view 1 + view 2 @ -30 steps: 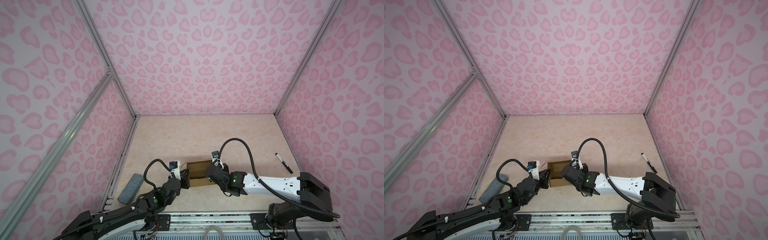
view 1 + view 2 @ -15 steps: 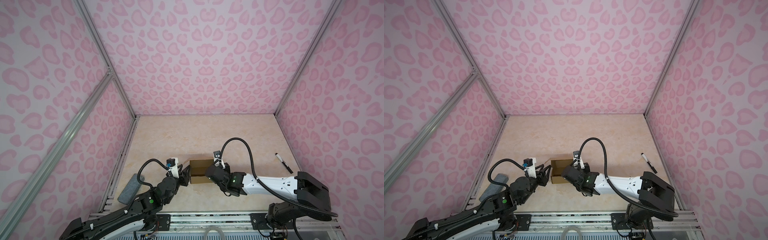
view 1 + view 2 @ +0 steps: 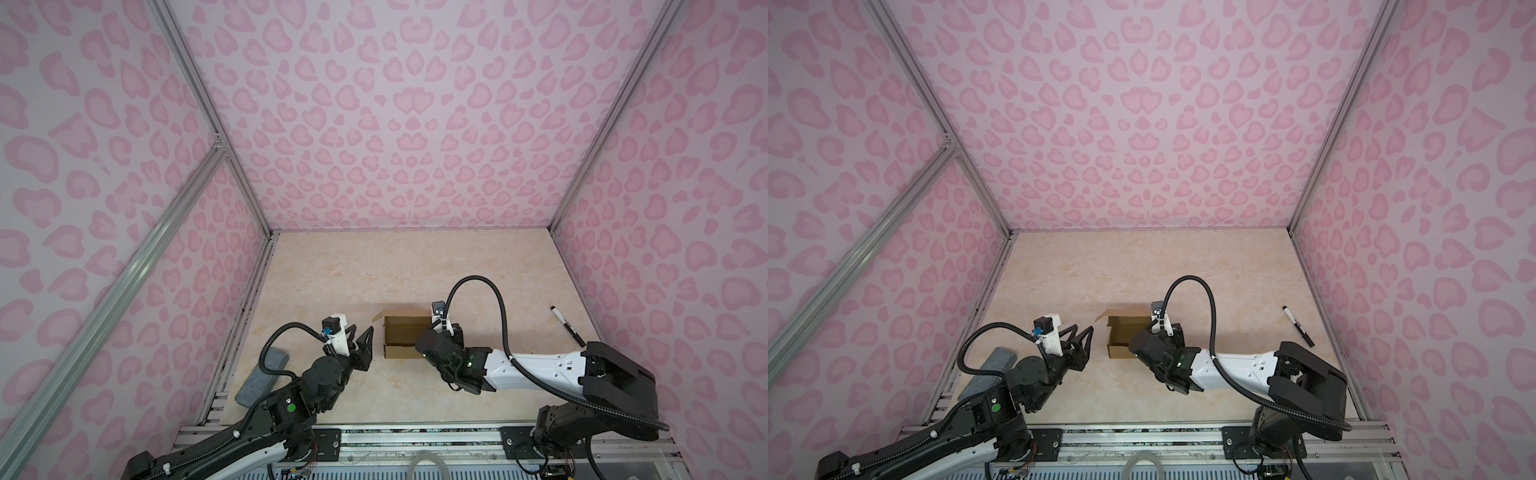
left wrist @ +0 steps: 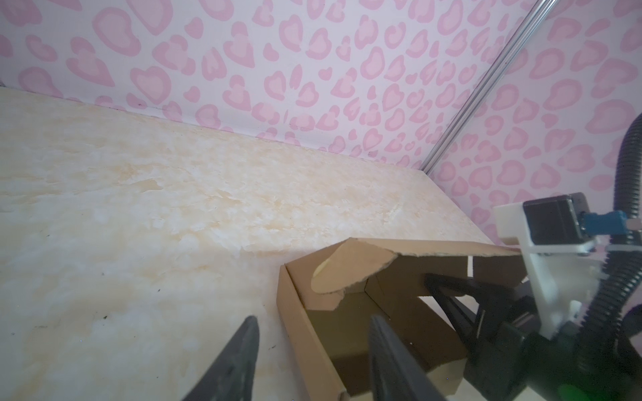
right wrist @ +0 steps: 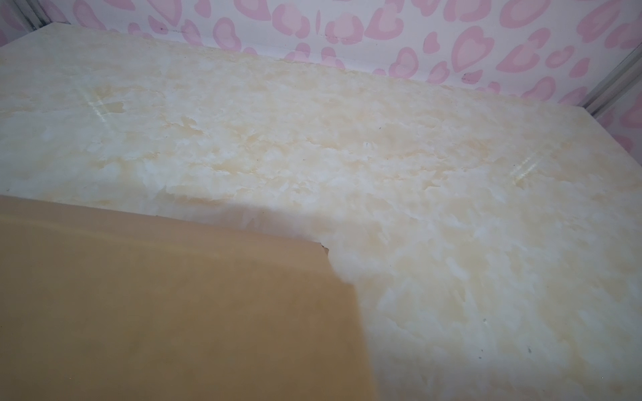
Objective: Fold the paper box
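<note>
Left gripper (image 3: 360,332) sat part-open, empty, 9 o'clock of box (image 3: 405,332); right gripper (image 4: 441,284) shut, 3 o'clock, grip unclear. Flap-folding stage; next likely needed flap (image 4: 351,270) tucked inward.

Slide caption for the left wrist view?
Open left gripper beside a partly folded cardboard box on the table.

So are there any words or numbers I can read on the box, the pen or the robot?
No text can be read anywhere.
The paper box: plain brown cardboard, no print showing.
The marker pen: any label is too small to read.
The green dot on the left arm: blank, no letters.
</note>
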You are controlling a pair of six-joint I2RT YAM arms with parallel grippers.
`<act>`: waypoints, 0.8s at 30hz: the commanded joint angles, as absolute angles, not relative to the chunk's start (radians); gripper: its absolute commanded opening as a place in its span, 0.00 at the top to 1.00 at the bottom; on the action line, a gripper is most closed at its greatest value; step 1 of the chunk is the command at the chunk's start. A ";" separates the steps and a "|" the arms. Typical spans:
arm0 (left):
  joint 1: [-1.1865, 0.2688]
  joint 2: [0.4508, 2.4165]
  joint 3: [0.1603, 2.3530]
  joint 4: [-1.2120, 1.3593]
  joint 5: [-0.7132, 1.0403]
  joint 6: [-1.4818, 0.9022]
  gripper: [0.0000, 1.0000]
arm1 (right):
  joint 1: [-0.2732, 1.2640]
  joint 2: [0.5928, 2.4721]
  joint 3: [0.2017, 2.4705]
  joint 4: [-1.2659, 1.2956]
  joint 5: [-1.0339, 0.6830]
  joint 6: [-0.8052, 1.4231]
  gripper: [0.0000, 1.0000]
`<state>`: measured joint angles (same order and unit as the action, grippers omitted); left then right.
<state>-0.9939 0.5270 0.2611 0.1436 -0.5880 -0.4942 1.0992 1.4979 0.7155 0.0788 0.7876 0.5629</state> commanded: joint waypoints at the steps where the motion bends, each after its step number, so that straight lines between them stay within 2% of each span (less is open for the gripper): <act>1: -0.992 0.538 0.251 0.135 -0.611 -0.520 0.47 | 1.100 1.508 0.672 0.136 0.810 0.554 0.99; 12: -0.992 0.550 0.240 0.130 -0.635 -0.551 0.46 | 1.133 1.517 0.569 0.279 0.817 0.539 0.97; 24: -0.992 0.558 0.231 0.117 -0.644 -0.580 0.46 | 1.192 1.446 0.515 0.293 0.841 0.522 0.79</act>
